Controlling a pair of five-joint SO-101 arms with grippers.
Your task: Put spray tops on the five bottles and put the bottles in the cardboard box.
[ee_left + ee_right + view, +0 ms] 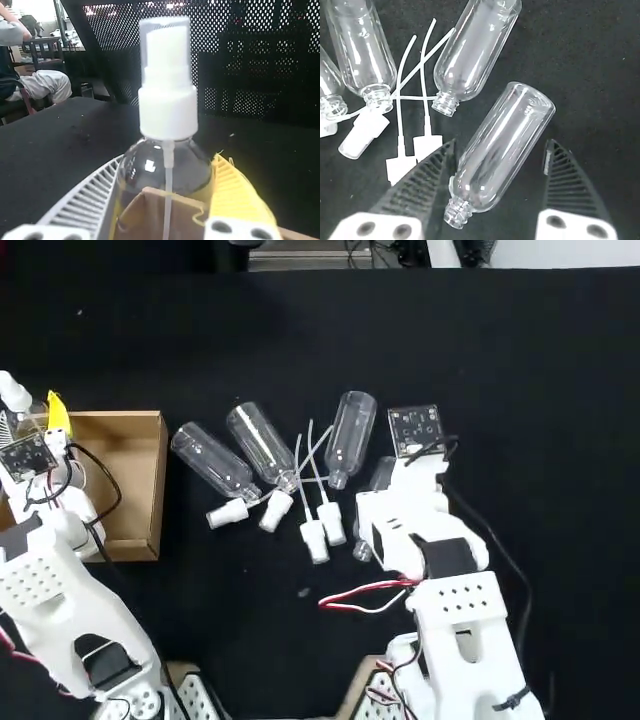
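My left gripper (165,200) is shut on a clear bottle (165,170) that carries a white spray top (167,100), held upright between a grey and a yellow finger. In the high view this gripper (35,425) hangs over the far left part of the cardboard box (130,445). My right gripper (501,145) stands open, its jaws either side of a capless bottle (502,145) lying on the table. Three more capless bottles (212,462), (262,445), (350,435) lie in the middle. Several loose spray tops (228,512), (277,510), (313,538) lie just in front of them.
The table (520,360) is covered in black cloth. A red and white cable (360,595) loops out from the middle of the right arm. The box's open side faces up, with its right wall (158,485) near the leftmost bottle.
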